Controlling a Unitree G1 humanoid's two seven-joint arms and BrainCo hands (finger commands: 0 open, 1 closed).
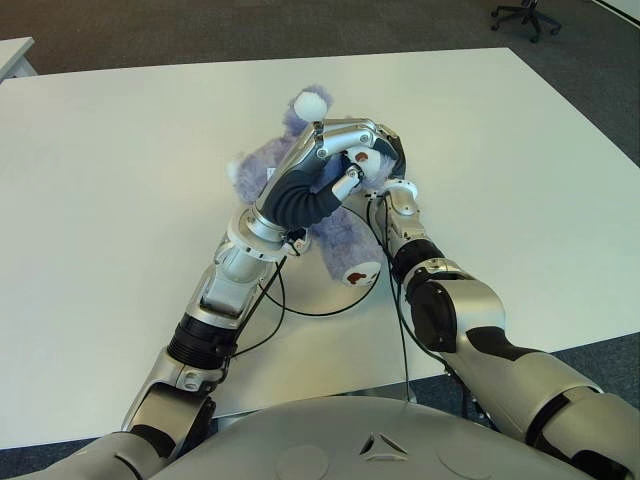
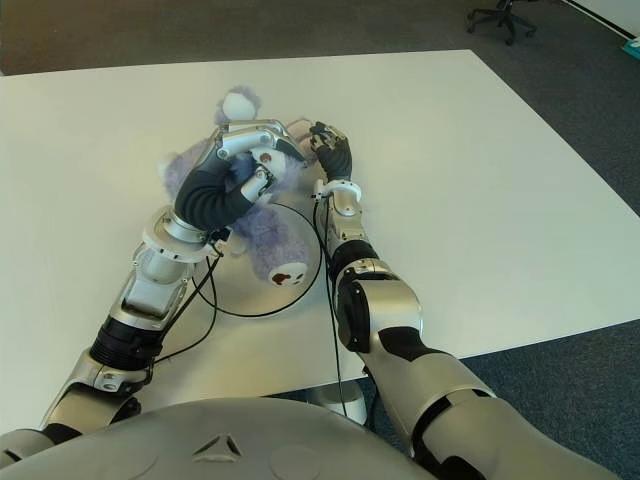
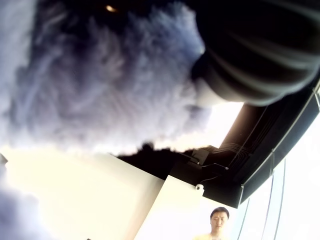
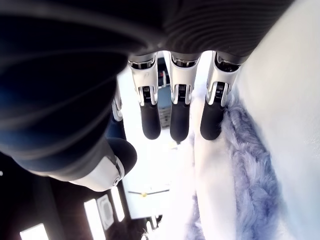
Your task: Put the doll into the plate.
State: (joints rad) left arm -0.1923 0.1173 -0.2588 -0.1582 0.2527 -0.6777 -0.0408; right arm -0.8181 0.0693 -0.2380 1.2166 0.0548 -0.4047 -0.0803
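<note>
The left robot hand [image 1: 345, 160] is clamped on the purple doll [image 1: 335, 235] lying on the white surface [image 1: 120, 180]. The right robot hand [image 2: 330, 150], fingers apart, sits beside it. A plate is visible; lift only once the grip is secure.

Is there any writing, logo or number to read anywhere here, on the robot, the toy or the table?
None can be read.
The doll, the left hand closed on it, the right hand beside it and the table show no text.
A small triangular mark on the robot's chest holds no letters.
</note>
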